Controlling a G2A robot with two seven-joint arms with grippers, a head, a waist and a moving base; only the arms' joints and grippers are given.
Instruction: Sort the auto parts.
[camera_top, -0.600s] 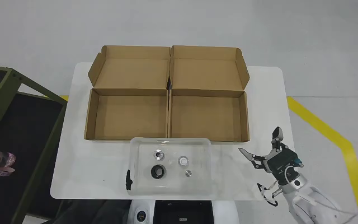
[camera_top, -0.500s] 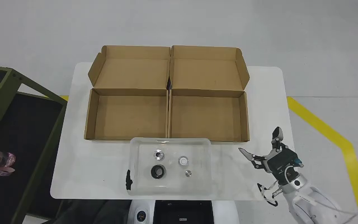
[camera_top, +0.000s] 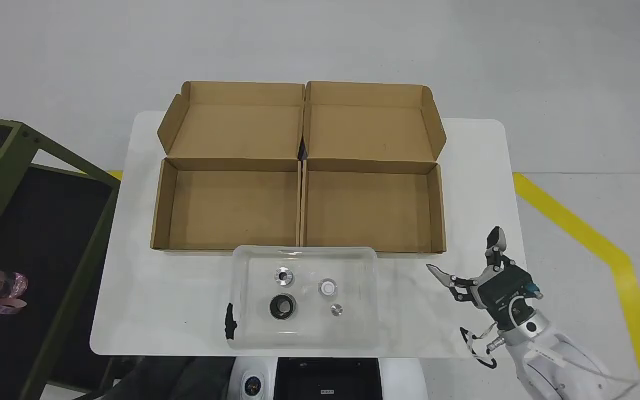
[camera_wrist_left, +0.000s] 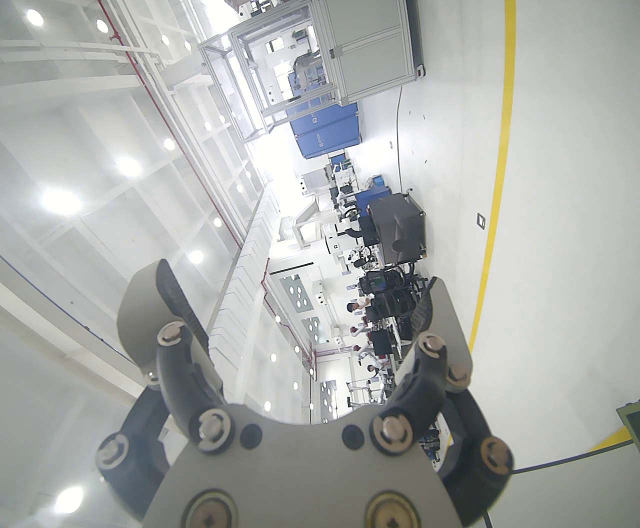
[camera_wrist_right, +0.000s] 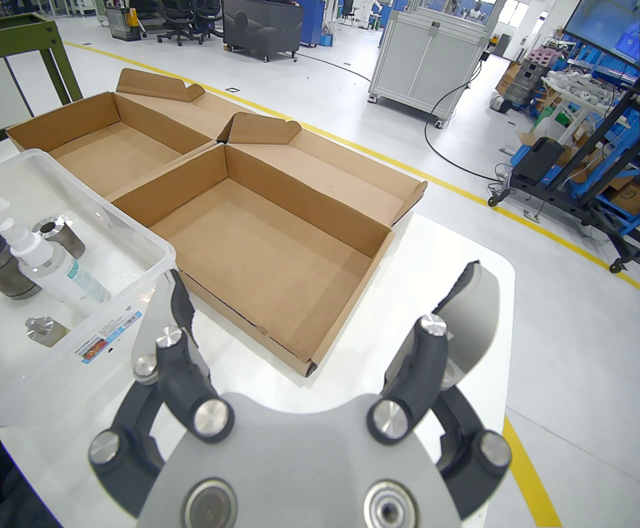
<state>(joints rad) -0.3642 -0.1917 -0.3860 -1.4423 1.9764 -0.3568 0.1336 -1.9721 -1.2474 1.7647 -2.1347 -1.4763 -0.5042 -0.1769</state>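
- A clear plastic bin (camera_top: 306, 248) sits at the front edge of the white tabletop (camera_top: 470, 160); it holds the auto parts.
- Inside the bin: a metal cylinder (camera_top: 286, 274) with a hole in its top, a black ring (camera_top: 284, 306) just in front of it, a small spray bottle (camera_top: 326, 287) beside the cylinder, and a small metal knob (camera_top: 338, 309) near the bottle. All four stand apart from the bin's walls.
- Directly behind the bin, touching or nearly touching its back wall, two open cardboard boxes lie side by side with their lids folded back: the left box (camera_top: 228, 210) and the right box (camera_top: 372, 210).
- The right gripper (camera_wrist_right: 324, 279) hovers over the tabletop well to the right of the bin, its fingers spread wide apart. The bin's right wall stands between it and the parts.
- The left gripper (camera_wrist_left: 295, 277) points up into the hall, fingers also wide apart; its place relative to the bin cannot be told.
- A green-framed stand (camera_top: 30, 200) is off the tabletop, far to the bin's left.
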